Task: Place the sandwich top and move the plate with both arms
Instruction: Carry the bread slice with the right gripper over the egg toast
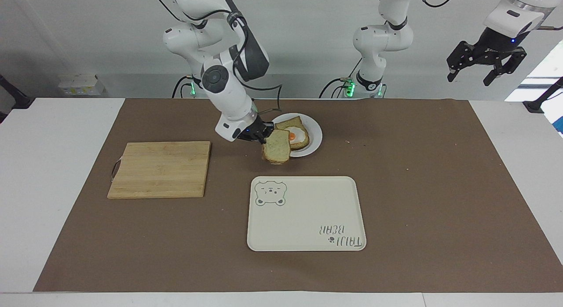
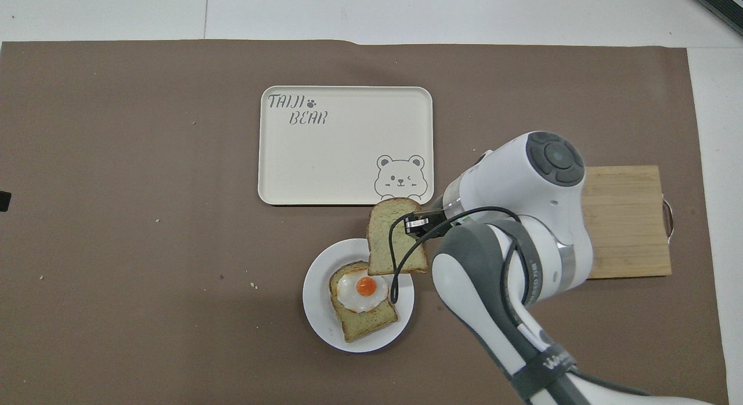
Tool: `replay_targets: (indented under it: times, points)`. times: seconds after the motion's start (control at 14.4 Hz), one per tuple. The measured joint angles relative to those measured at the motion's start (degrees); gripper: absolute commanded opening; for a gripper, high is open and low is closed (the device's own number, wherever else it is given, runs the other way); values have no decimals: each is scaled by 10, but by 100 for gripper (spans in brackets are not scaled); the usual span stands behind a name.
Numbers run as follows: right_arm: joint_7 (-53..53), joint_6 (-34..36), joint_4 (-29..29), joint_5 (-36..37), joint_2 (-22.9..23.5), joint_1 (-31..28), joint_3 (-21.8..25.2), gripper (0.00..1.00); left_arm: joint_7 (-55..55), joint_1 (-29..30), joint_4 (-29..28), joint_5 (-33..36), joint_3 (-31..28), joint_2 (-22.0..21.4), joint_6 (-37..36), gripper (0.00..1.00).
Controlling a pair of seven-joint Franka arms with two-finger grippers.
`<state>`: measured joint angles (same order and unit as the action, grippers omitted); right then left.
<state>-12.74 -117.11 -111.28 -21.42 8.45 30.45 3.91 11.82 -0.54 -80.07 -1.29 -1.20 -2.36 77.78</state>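
Brown mat [image 1: 418,188] spans the frame. Tray [image 1: 303,219], lower centre of the facing view, reads "TAIJI BEAR" with a bear drawing. Board [image 1: 158,168], centre left, bare. Plate [image 1: 314,142], upper centre, carries egg toast [image 1: 294,135]. Right gripper [image 1: 259,135] clamped on bread top [image 1: 277,147], held tilted over the plate's rim. Left gripper [image 1: 486,63], upper right corner, fingers apart, waiting.

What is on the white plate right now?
On the plate lies a bread slice topped with a fried egg. The right hand holds the sandwich top in the air over the plate's rim, hiding that bit of it.
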Motion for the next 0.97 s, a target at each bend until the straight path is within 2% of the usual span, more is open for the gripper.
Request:
replay_targets:
  times: [0.62,0.97]
  points:
    - [-54,-43,-39,0,10,93,-1,0,0,0,0,0,0,0,0,100]
    - [-59,-52,-65,0,18,104,1,0,0,0,0,0,0,0,0,100]
